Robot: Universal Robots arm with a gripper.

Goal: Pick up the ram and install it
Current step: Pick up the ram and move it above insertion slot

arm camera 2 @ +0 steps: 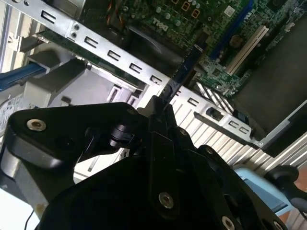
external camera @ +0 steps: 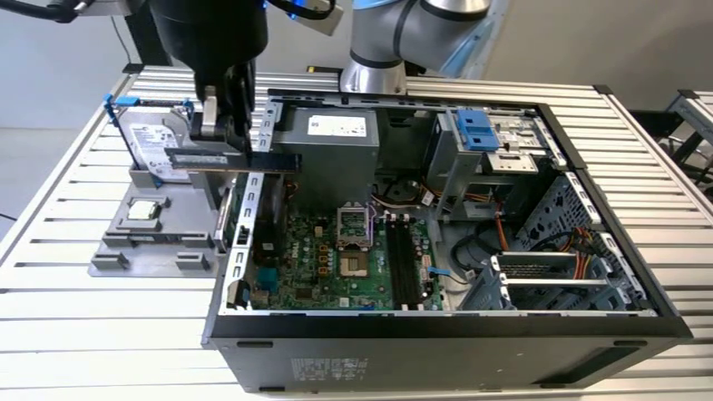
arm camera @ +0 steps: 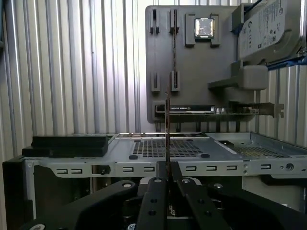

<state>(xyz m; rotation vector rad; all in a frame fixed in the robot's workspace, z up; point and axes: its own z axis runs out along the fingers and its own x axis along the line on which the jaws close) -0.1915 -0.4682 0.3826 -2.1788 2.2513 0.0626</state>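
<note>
Just outside the computer case (external camera: 446, 342), on the exterior view's left, lies a gray tray (external camera: 117, 251). A silver hard drive (external camera: 156, 142) and a small square chip (external camera: 142, 210) sit on it. Next comes the gripper (external camera: 223, 144), which hangs over the case's wall on that same side. Its fingers are pinching the ram (external camera: 267, 160), and the first wrist view shows them pressed on both sides of the thin stick. The ram is up in the air and held level, with one end over the tray and the other poking over the inside of the case. So the picking-up looks done, and the carrying is in hand. Deeper inside the case lies the green board (external camera: 317, 267), and on it the long black slots (external camera: 403, 267), well apart from the ram. I think putting it in calls for lining the stick up along a slot and pressing it straight down.
</note>
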